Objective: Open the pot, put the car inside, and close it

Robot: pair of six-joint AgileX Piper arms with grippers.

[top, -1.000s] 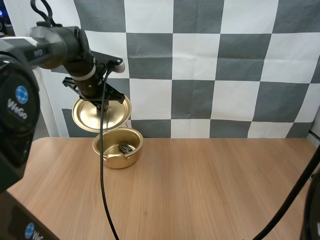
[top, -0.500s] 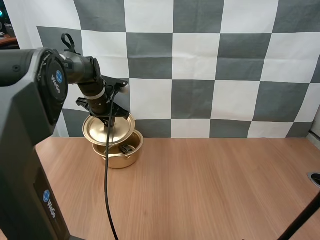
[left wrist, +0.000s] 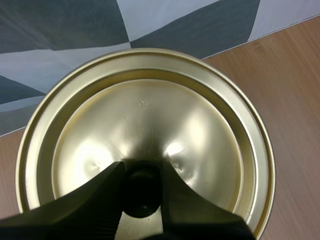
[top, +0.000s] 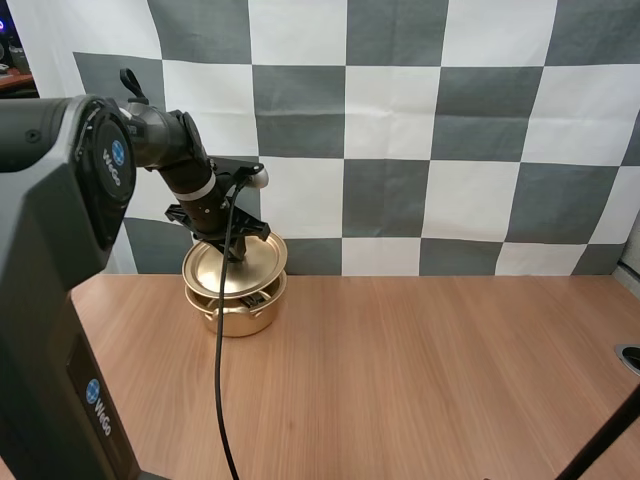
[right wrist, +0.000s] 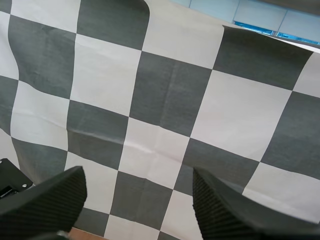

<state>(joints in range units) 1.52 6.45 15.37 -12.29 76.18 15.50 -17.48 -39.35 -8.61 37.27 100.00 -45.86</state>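
"Left wrist view first: condition of the left hand [left wrist: 141,172]?"
"Clenched. Both fingers [left wrist: 95,200] pinch the dark knob [left wrist: 141,197] at the centre of the gold lid [left wrist: 150,110]."
"Lid position?"
"High view: held directly over the gold pot [top: 236,314], tilted, with a gap showing at the near side. Whether the far edge touches the rim, I cannot tell. Pot not closed."
"The car?"
"Inside the pot. The car [top: 252,298] shows as a dark shape through that gap. The pot stands on the wooden bench [top: 420,380], towards its far left."
"Right hand [right wrist: 137,200]?"
"Right wrist view: released, fingers well apart, nothing between them"
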